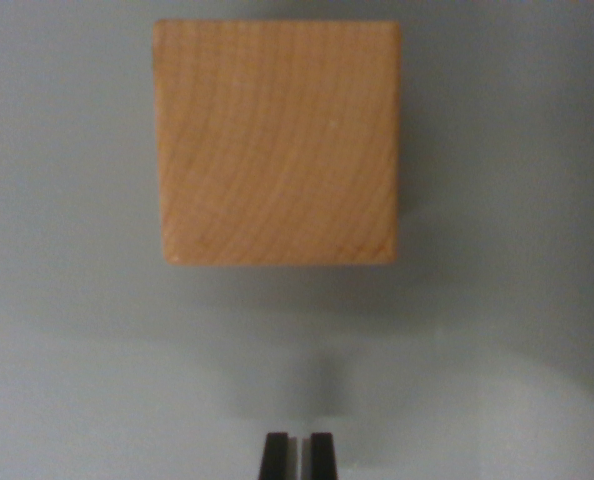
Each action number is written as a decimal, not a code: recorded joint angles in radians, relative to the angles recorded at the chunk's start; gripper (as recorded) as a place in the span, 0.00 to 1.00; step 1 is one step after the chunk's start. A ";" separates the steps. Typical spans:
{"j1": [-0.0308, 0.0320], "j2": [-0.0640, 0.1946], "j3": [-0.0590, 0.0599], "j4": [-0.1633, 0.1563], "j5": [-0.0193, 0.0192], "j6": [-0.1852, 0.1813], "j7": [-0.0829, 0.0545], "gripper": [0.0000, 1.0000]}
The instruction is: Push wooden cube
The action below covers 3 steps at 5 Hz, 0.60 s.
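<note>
Wrist view, single frame. Wooden cube (276, 142) sits on a plain grey surface (67, 330), filling the upper centre of the view; curved grain lines visible on its facing side, edges slightly soft from blur. Gripper (297, 455) enters at the bottom edge, only the two dark fingertips showing, nearly together with a thin sliver of gap between them, nothing held. Cube lies directly ahead of the fingertips, roughly in line with them, and clearly apart from them: a band of bare surface separates the two. No contact.
</note>
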 joint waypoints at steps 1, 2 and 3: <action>0.0000 0.000 0.000 0.000 0.0000 0.000 0.000 1.00; 0.0000 0.000 0.000 0.000 0.0000 0.000 0.000 1.00; 0.0000 0.001 0.000 0.002 0.0001 0.001 0.000 1.00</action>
